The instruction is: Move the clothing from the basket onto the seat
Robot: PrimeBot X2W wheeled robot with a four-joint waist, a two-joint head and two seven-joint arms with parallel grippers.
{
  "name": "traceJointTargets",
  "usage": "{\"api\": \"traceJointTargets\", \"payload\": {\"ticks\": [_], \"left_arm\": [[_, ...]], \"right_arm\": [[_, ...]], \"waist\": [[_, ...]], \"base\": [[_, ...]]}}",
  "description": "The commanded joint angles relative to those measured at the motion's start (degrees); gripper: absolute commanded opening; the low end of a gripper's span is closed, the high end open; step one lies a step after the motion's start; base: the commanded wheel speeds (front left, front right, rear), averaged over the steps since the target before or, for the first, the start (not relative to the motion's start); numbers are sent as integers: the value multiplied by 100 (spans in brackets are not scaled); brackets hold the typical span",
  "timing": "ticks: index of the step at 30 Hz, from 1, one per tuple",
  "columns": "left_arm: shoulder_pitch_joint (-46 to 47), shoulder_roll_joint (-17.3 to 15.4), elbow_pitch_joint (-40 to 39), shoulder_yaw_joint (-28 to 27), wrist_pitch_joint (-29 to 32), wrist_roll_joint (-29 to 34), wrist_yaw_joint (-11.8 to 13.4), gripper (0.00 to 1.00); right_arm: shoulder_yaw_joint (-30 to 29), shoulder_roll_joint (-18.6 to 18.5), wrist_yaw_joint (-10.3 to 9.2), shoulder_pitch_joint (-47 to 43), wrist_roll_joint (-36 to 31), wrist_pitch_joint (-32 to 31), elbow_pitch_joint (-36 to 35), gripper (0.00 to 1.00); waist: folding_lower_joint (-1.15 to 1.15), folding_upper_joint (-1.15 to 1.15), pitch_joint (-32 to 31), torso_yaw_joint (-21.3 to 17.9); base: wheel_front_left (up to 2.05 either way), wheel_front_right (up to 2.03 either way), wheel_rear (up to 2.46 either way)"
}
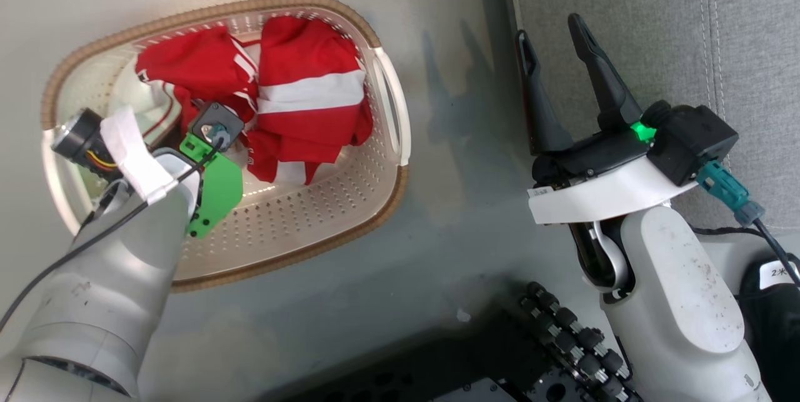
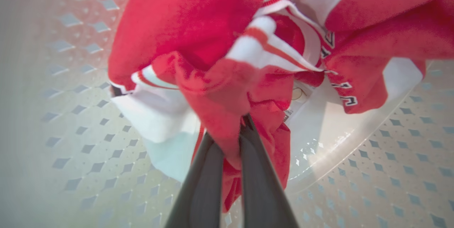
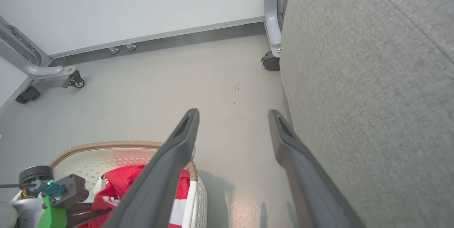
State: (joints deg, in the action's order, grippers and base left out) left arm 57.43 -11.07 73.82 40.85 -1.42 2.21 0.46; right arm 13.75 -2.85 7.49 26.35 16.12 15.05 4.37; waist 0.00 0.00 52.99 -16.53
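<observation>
Left end effector [image 2: 230, 132] pinched tight on a small red fold of the clothing [image 1: 294, 102], both garments bunched in the basket [image 1: 312, 3] on the floor [image 1: 462, 214]. Right end effector [image 1: 550, 27] wide, empty, near the seat [image 1: 656, 14]. Risk: thin grip slips on lift, or tangled second garment drags out and drops short.

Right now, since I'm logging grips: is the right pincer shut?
No, the right wrist view shows the right pincer standing wide open over the floor.
</observation>
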Motion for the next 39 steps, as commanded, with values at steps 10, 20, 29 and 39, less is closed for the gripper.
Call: {"api": "traceJointTargets", "payload": {"ticks": [10, 20, 29, 39], "left_arm": [[-465, 443, -108, -365, -1177, -754, -437, 0], [-1063, 758, -949, -664, -1381, -1318, -484, 0], [-2015, 635, -3104, -1122, -1385, -1655, -368, 0], [-2934, 624, -5524, -1682, -1381, -1752, -338, 0]], "right_arm": [[-290, -15, 0, -467, -472, 19, 135, 100], [-466, -62, 0, -946, -644, 16, 264, 100], [-565, -99, 0, -1284, -673, -186, 177, 100], [-616, -135, 0, -1560, -695, -422, -58, 100]], "waist": [[0, 0, -1301, 712], [0, 0, -2324, 1022], [0, 0, -2969, 1176], [0, 0, -3432, 1295]], "base": [[0, 0, 0], [0, 0, 0], [0, 0, 0], [0, 0, 0]]}}
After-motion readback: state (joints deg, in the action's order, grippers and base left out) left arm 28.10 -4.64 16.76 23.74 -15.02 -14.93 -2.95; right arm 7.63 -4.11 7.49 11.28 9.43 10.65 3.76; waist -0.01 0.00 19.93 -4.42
